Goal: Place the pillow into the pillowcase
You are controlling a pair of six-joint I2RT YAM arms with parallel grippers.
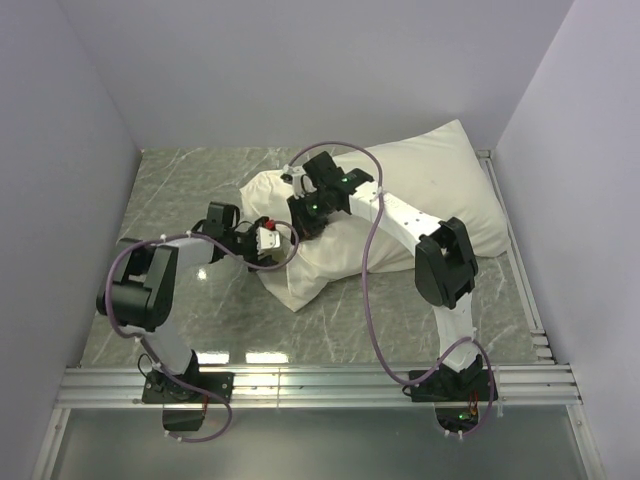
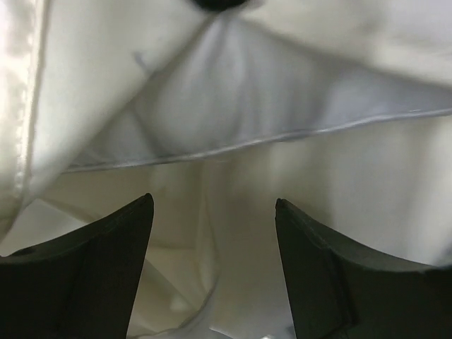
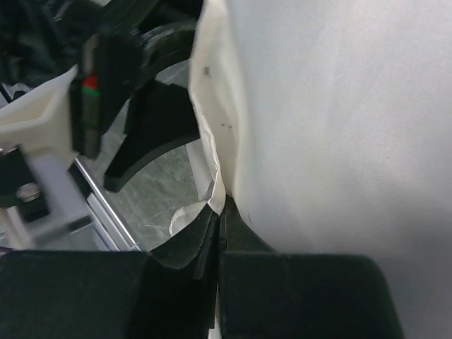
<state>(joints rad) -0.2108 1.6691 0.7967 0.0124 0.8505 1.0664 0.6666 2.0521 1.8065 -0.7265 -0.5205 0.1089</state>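
Top view: the pillowcase [image 1: 440, 190] lies across the table [image 1: 200, 190], with both arms at its left end. Left wrist: my left gripper [image 2: 212, 212] gapes wide and empty, facing the pillow [image 2: 268, 99]. Right wrist: my right gripper [image 3: 219, 226] is clamped on the pillowcase hem. I'd keep that hem taut while pushing.

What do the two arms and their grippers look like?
Both the left arm and right arm have black joint housings and white links, each with a purplish-grey cable. The left gripper has a white body with a red mark; its fingers are matte black wedges. Green lights glow on the right arm.
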